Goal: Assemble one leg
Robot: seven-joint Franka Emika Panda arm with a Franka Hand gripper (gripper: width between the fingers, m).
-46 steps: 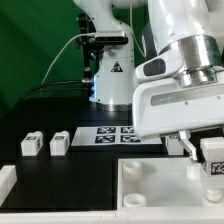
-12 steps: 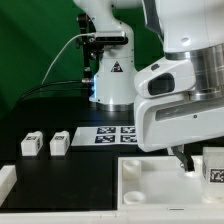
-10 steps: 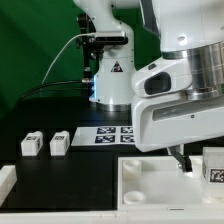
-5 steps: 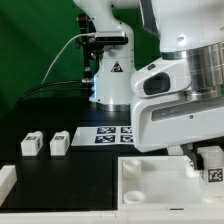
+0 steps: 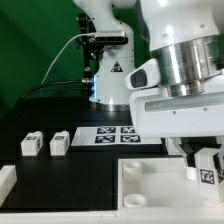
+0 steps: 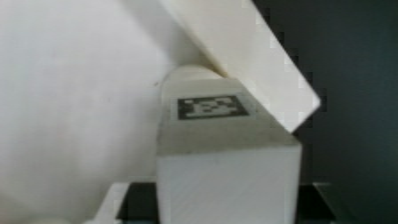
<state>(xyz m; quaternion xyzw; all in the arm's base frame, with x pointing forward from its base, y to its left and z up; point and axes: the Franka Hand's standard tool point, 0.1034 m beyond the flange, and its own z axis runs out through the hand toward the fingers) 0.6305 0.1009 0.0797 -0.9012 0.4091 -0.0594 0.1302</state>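
Note:
My gripper (image 5: 203,158) is shut on a small white leg (image 5: 207,172) whose black-and-white tag faces the camera. It holds the leg upright over the right-hand near corner of the large white panel (image 5: 150,186). In the wrist view the leg (image 6: 222,165) fills the middle, with its tag (image 6: 214,107) near its far end and the white panel (image 6: 71,100) beside it. I cannot tell whether the leg's far end touches the panel. Two more legs (image 5: 33,143) (image 5: 60,142) lie on the black table at the exterior view's left.
The marker board (image 5: 115,135) lies flat behind the panel. A white robot base (image 5: 110,80) with cables stands at the back. Another white part (image 5: 5,178) shows at the lower left edge of the exterior view. The arm's big body (image 5: 180,90) hides the right side.
The wrist has turned, and the arm's body now looks different in the exterior view. The held leg has shifted slightly left and down toward the panel's corner.

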